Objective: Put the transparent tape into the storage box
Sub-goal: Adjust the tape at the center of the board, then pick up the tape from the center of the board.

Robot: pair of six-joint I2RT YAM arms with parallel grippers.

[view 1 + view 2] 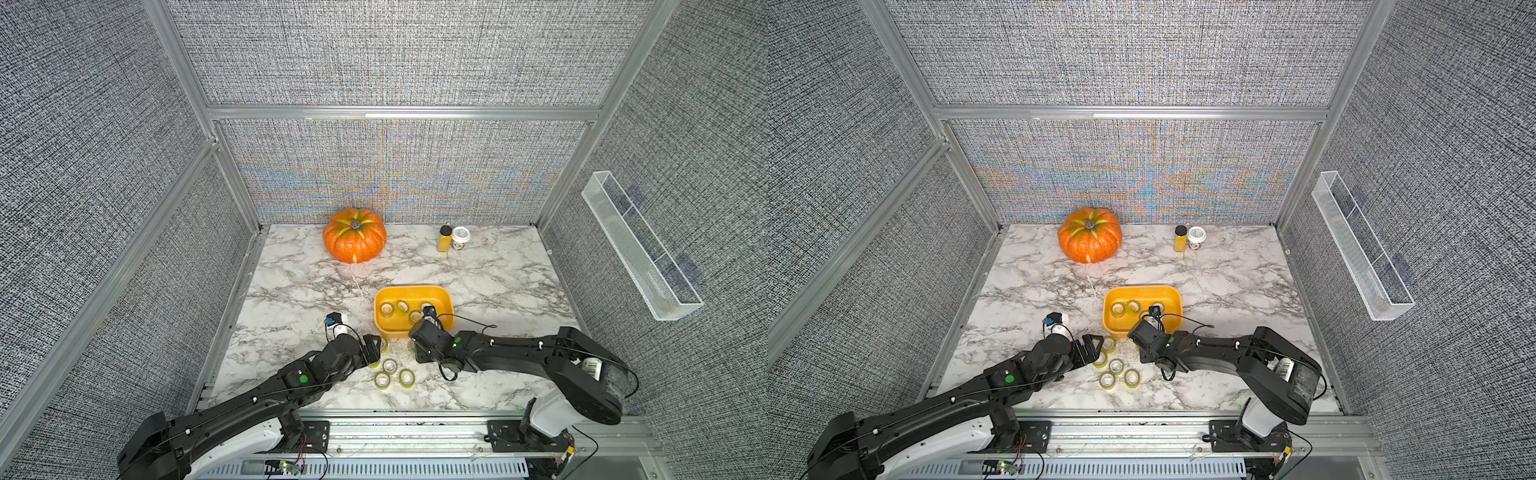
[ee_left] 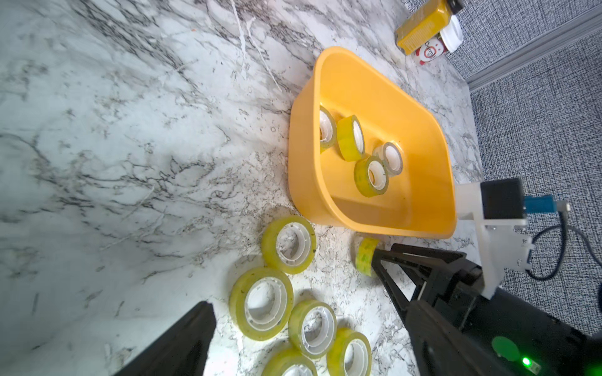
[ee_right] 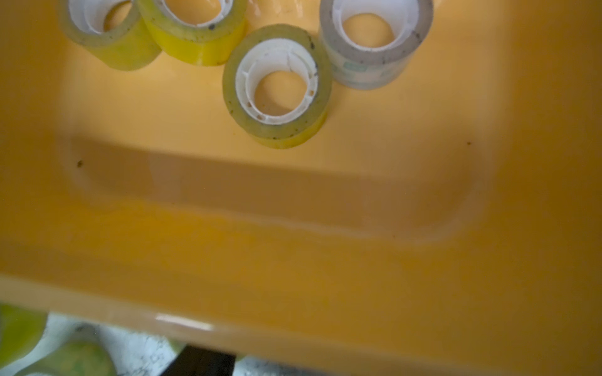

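The storage box [image 1: 441, 294], a yellow-orange tub, sits mid-table and holds several rolls of transparent tape [image 3: 277, 86]. More yellowish rolls [image 1: 390, 365] lie flat on the marble in front of it. My left gripper [image 2: 303, 345] hangs open low over this loose cluster, with rolls [image 2: 262, 302] lying between its fingers. My right gripper [image 2: 371, 260] points down just outside the tub's near wall. It is part open at one roll [image 2: 365, 257] that stands on edge. The right wrist view shows only one dark finger [image 3: 202, 361] below the tub rim.
An orange pumpkin [image 1: 354, 241] stands at the back left. A yellow bottle [image 1: 444, 239] and a white-lidded jar [image 1: 460, 237] stand at the back right. A clear trough [image 1: 640, 249] hangs on the right wall. Both arms nearly meet in front of the tub.
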